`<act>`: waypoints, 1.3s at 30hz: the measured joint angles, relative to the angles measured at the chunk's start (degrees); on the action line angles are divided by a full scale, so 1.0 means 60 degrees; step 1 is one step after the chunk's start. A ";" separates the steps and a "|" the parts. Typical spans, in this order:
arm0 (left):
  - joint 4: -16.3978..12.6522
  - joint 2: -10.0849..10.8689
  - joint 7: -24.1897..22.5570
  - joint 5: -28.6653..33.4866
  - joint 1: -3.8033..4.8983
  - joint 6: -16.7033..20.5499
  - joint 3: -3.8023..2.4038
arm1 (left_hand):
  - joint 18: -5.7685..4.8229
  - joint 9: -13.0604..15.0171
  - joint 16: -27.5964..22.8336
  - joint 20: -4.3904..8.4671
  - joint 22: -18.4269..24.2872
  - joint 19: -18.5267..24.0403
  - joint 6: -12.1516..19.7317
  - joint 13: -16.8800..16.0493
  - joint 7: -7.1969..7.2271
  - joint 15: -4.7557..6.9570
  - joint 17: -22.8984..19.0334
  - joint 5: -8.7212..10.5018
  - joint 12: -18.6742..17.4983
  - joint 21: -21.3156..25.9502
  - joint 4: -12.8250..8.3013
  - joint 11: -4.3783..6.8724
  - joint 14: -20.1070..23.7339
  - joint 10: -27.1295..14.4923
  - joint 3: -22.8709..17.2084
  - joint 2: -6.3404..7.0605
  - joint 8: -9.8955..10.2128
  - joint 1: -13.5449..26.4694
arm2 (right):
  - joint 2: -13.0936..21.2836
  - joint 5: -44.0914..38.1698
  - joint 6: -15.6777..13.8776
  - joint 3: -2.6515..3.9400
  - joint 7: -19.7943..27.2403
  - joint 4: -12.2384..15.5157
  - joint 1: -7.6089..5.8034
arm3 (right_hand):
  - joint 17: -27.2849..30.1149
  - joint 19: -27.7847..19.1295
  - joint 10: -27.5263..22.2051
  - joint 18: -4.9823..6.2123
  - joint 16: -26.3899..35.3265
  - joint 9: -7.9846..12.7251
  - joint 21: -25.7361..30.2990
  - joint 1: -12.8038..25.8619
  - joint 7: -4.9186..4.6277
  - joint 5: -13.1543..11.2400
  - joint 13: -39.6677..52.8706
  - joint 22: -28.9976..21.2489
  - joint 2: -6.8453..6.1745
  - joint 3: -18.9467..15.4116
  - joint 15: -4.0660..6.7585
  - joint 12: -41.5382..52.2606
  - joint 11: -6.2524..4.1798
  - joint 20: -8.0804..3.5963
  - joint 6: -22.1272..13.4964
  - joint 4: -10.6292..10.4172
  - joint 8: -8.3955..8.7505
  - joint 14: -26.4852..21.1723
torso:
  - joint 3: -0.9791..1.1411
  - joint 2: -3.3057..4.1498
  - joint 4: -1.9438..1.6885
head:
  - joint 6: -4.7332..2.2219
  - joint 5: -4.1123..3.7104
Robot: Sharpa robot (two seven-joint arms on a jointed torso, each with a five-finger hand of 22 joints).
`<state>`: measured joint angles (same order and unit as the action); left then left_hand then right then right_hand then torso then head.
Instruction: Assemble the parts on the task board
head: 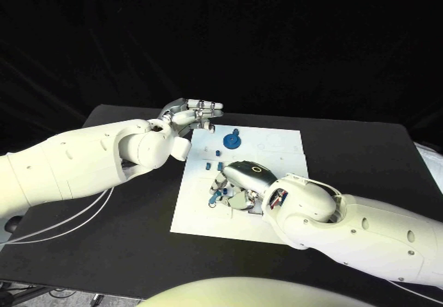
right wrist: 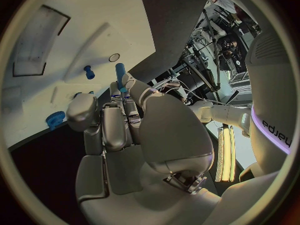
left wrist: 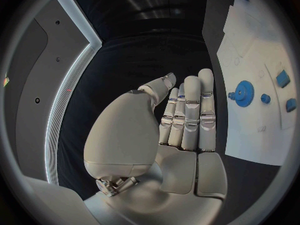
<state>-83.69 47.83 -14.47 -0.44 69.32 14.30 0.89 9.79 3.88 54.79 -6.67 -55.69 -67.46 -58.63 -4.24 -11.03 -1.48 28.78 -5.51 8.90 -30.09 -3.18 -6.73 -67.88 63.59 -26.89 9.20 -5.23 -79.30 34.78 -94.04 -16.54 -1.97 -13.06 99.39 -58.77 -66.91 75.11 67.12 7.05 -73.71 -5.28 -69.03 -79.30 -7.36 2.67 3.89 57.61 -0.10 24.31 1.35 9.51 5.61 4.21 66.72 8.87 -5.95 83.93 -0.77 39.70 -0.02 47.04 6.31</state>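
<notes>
The left hand [head: 192,114] sits off the far left corner of the task board [head: 277,144], above the black table [head: 120,243]; in the left wrist view the left hand [left wrist: 181,120] is flat, its fingers [left wrist: 206,100] straight and pressed side by side, with nothing in it. A white cable [head: 88,220] trails over the table under the left arm. On the board, just beside that hand, a blue gear [head: 233,139] stands, seen again in the left wrist view as a toothed wheel [left wrist: 242,92] with three smaller blue parts beyond it, one of them a small round piece [left wrist: 265,98]. Two small blue parts [head: 215,165] lie nearer the middle of the board. The right hand [head: 242,185] rests low over the board's centre, its back toward the head camera, and it covers much of the board's near half, including what lies beneath the palm. In the right wrist view the right hand [right wrist: 122,120] has its fingers curled in, and a blue peg [right wrist: 120,74] stands up at the fingertips [right wrist: 116,91], apparently pinched there; the contact itself cannot be made out fully. Further out on the board a small blue pin [right wrist: 89,72] stands upright beside a drawn ring [right wrist: 114,57], and the blue gear [right wrist: 55,119] lies near the board's edge.
</notes>
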 measured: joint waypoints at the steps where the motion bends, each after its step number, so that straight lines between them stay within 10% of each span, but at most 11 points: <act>1: 0.0000 0.0000 0.0000 0.0000 0.0000 0.0000 0.0000 | 0.0001 0.0000 0.0000 0.0000 0.0000 0.0000 0.0000 0.0000 0.0000 0.0000 0.0000 0.0000 0.0000 0.0000 0.0000 0.0000 0.0000 0.0000 0.0000 0.0000 0.0000 0.0000 | -0.0029 -0.0017 0.0031 -0.0002 -0.0002 -0.0032 0.0012 | 0.0000 0.0000 0.0000 0.0000 0.0000 0.0000 0.0000 0.0000 0.0000 0.0000 0.0000 0.0000 0.0000 0.0000 0.0000 -0.0001 0.0000 0.0000 0.0000 0.0000 0.0000 0.0000 | 0.0000 0.0000 0.0000 | 0.0008 0.0007; 39: -0.0001 -0.0005 0.0029 -0.0008 0.0000 -0.0031 0.0001 | 0.0000 0.0000 0.0000 0.0000 0.0006 0.0000 -0.0001 0.0000 0.0001 -0.0002 -0.0006 0.0000 0.0000 -0.0002 0.0000 0.0002 0.0001 0.0003 0.0000 0.0000 0.0000 0.0000 | -0.0600 -0.1384 0.1186 0.0008 -0.0777 -0.0306 0.0078 | 0.0064 -0.0037 -0.0001 0.0001 0.0001 0.0002 0.0001 -0.0009 0.0018 -0.0001 0.0100 -0.0055 -0.0016 0.0022 0.0000 -0.0054 0.0000 0.0036 -0.0020 -0.0032 0.0057 0.0000 | 0.0002 -0.0005 0.0007 | 0.0067 -0.0049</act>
<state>-83.70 47.80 -14.30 -0.48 69.32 14.12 0.89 9.79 3.88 54.79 -6.67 -55.65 -67.46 -58.64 -4.24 -11.02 -1.49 28.75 -5.51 8.90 -30.10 -3.18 -6.71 -67.88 63.61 -26.89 9.20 -5.23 -79.30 31.18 -102.34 -9.42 -1.92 -17.72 97.55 -58.30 -66.52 74.89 67.12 7.06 -73.71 -5.26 -69.03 -79.36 -7.25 2.66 4.49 57.28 -0.20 24.44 1.34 9.18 5.60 4.43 66.60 8.68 -5.60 83.92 -0.76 39.67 0.03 47.44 6.02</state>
